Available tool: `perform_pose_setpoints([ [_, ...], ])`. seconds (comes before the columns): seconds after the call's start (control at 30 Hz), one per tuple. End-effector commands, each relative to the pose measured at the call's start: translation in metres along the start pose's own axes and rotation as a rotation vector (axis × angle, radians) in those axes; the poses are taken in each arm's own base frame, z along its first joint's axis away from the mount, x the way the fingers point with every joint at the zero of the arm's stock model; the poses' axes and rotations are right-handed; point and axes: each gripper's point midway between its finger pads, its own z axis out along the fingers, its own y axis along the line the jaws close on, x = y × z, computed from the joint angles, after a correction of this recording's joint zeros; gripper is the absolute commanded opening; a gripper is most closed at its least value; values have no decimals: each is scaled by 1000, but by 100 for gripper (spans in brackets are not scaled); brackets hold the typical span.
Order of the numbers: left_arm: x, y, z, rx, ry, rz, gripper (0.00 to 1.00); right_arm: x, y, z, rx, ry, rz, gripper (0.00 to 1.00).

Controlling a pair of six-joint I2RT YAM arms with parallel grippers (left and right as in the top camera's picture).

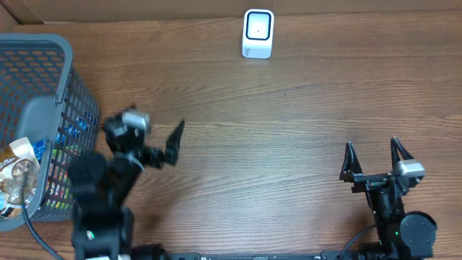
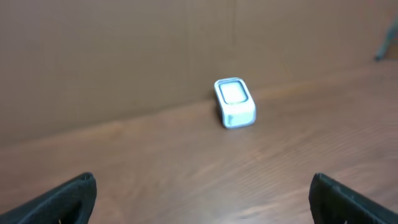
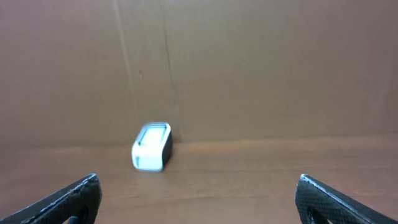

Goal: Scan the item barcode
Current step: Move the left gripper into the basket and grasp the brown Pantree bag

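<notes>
The white barcode scanner with a dark-framed window stands at the far middle of the wooden table, against the cardboard wall. It shows ahead in the left wrist view and the right wrist view. Packaged items lie in the grey mesh basket at the left, among them a brown snack packet. My left gripper hovers just right of the basket, open and empty, pointing toward the scanner. My right gripper hovers at the front right, open and empty.
A cardboard wall runs along the far edge of the table behind the scanner. A black cable hangs over the basket's front rim. Bare wooden tabletop lies between the two arms.
</notes>
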Motion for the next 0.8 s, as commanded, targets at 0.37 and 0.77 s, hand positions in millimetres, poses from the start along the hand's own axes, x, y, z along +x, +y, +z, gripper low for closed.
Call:
perform_pose_setpoints([
  [0.37,-83,4,33,150,282,-196,100,-83,17,28,-17,196,-10,100],
  [0.77,-91,-15,30,257,263,-251,100,-96,29,97,-49,696,8,100],
])
